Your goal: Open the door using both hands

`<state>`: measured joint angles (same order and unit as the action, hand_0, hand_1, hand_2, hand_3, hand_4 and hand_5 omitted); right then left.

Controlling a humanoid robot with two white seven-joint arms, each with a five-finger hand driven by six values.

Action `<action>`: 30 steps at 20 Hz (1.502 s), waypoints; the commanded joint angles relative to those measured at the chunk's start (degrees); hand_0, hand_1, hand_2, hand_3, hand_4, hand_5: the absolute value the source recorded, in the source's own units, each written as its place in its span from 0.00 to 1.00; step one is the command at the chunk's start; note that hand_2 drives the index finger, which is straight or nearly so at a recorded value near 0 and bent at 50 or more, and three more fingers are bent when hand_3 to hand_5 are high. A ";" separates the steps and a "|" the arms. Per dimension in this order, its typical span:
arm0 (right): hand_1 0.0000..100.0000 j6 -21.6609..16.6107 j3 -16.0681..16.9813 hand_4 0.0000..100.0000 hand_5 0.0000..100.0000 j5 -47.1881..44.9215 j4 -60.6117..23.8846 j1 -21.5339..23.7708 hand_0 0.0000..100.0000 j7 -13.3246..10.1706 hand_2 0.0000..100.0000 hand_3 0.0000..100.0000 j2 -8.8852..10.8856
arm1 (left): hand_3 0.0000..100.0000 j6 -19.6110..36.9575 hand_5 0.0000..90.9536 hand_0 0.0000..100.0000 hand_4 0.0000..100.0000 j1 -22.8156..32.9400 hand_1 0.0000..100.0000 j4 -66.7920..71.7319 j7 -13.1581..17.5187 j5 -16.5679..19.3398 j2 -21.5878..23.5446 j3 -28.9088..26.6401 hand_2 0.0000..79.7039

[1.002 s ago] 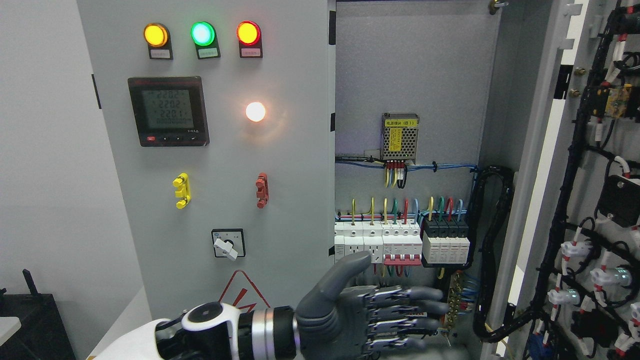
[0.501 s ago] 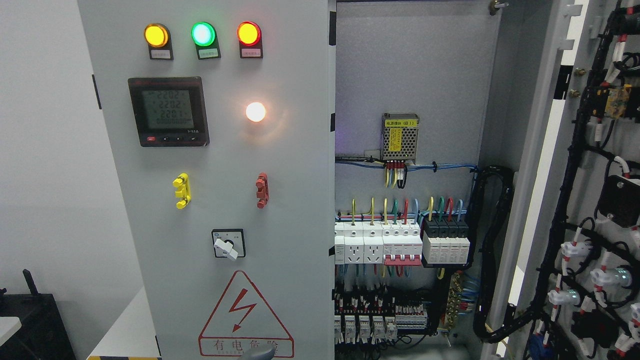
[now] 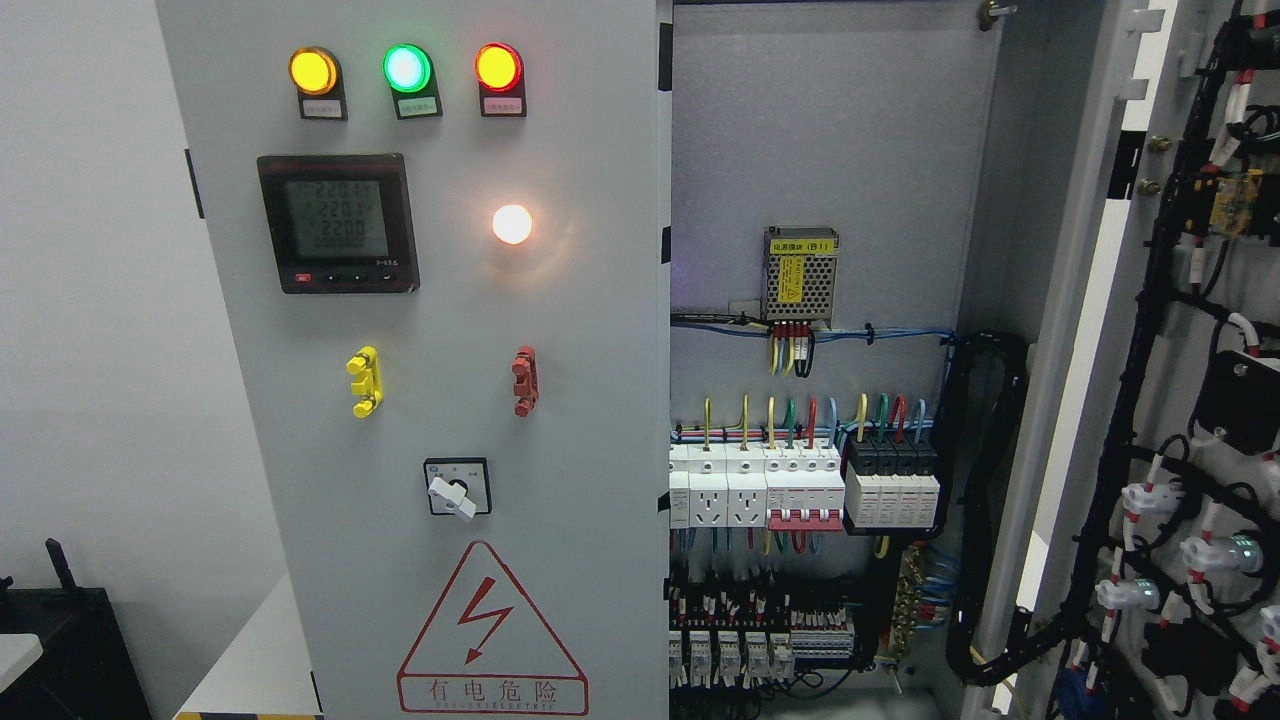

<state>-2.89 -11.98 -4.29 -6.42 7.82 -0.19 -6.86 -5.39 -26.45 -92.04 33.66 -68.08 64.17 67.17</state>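
Grey cabinet (image 3: 600, 300), right door (image 3: 1150, 330) swung open, wiring (image 3: 800, 480) exposed, perhaps live.

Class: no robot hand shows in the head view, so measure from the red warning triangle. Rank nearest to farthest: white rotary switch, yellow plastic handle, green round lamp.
1. White rotary switch, just above the red warning triangle.
2. Yellow plastic handle, higher, to the left.
3. Green round lamp, top of the grey door.

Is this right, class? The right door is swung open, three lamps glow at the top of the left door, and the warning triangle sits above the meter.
One slip. In the head view the warning triangle sits below the meter, at the bottom of the left door. The right door is open and the three lamps glow.
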 commanded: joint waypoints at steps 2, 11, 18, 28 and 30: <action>0.00 -0.01 -0.07 0.00 0.00 -0.02 0.00 0.00 0.00 0.02 0.00 0.00 0.00 | 0.00 0.55 0.00 0.00 0.03 10.70 0.00 9.94 0.36 2.33 5.44 -0.02 0.00; 0.00 -0.01 0.02 0.00 0.00 -0.02 0.00 0.00 0.00 0.02 0.00 0.00 0.00 | 0.00 6.18 0.00 0.00 0.03 24.06 0.00 24.60 0.27 3.21 -1.40 -0.46 0.00; 0.00 -0.01 0.02 0.00 0.00 -0.02 0.00 0.00 0.00 0.02 0.00 0.00 0.00 | 0.00 10.30 0.00 0.00 0.03 29.25 0.00 49.28 0.27 8.65 -18.61 -1.42 0.00; 0.00 -0.01 0.02 0.00 0.00 -0.02 0.00 0.00 0.00 0.02 0.00 0.00 0.00 | 0.00 12.94 0.00 0.00 0.03 36.72 0.00 73.92 0.01 31.13 -41.39 -25.30 0.00; 0.00 -0.01 0.02 0.00 0.00 0.07 0.00 0.00 0.00 -0.07 0.00 0.00 0.00 | 0.00 12.95 0.00 0.00 0.03 37.61 0.00 76.56 -0.17 35.97 -44.82 -31.72 0.00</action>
<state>-2.89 -11.98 -4.29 -6.42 7.82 -0.18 -6.86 7.17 7.53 -39.39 33.72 -45.20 39.91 56.28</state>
